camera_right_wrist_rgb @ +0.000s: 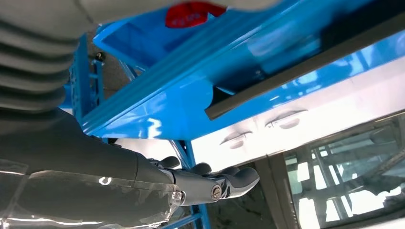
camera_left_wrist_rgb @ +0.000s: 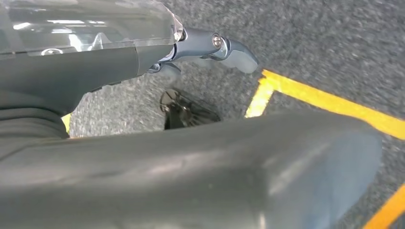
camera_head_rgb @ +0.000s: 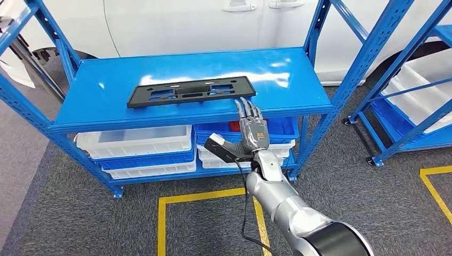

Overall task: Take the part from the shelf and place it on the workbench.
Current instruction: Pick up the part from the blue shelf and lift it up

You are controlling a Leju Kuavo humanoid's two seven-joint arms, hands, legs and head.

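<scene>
We find the right robot hand (camera_head_rgb: 250, 128) empty, fingers spread, raised at the shelf (camera_head_rgb: 106, 85) edge to reach the flat part (camera_head_rgb: 190, 90); the left robot hand (camera_left_wrist_rgb: 210, 47), hanging, probably empty.

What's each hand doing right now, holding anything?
Left hand: hangs over the floor, nothing seen in it; open or closed cannot be told.
Right hand: open, fingers extended near the shelf edge, short of the black part, holding nothing.

- Black flat part (camera_head_rgb: 191, 91) with cut-out slots
- Glossy blue shelf (camera_head_rgb: 117, 80)
- White and blue bins (camera_head_rgb: 136, 141)
- Grey speckled carpet floor (camera_head_rgb: 346, 186) with yellow tape lines (camera_head_rgb: 202, 196)
- Silver right arm (camera_head_rgb: 288, 205), grey right hand (camera_head_rgb: 250, 130)
</scene>
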